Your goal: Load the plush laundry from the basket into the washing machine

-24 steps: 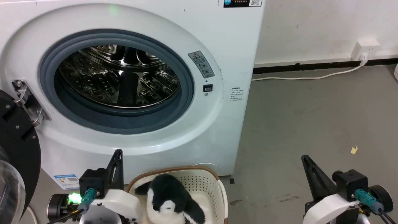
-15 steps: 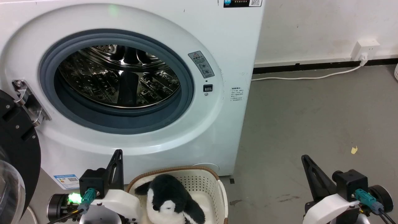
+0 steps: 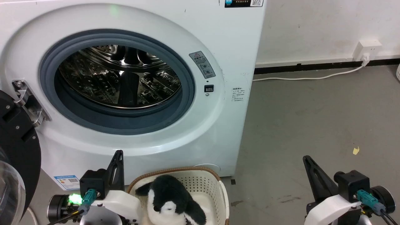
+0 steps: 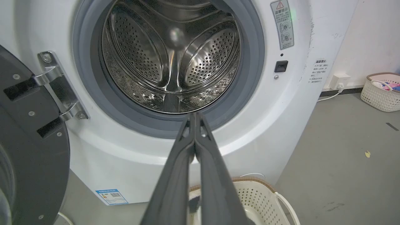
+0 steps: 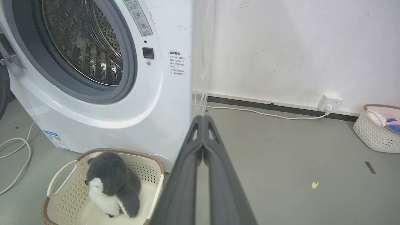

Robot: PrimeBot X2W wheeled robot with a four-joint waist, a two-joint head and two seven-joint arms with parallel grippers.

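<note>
The penguin plush (image 3: 173, 200) (image 5: 111, 184) lies in the cream basket (image 3: 206, 182) (image 5: 154, 167) on the floor in front of the washing machine (image 3: 215, 131) (image 4: 275, 125) (image 5: 162, 93). The machine's black-framed door (image 3: 15, 156) (image 4: 28, 156) hangs open at the left, and the steel drum (image 3: 118, 76) (image 4: 172, 62) holds nothing. My left gripper (image 3: 118, 156) (image 4: 194, 116) is shut and points at the porthole's lower rim, just left of the basket. My right gripper (image 3: 307, 159) (image 5: 203, 118) is shut too, over bare floor to the right, apart from the basket.
A white cable (image 3: 306, 76) runs along the floor to a wall socket (image 3: 368, 50). A second basket (image 5: 376, 128) with clothes stands far right by the wall. A small yellow scrap (image 3: 355, 151) lies on the grey floor. Another cable (image 5: 18, 156) loops left of the machine.
</note>
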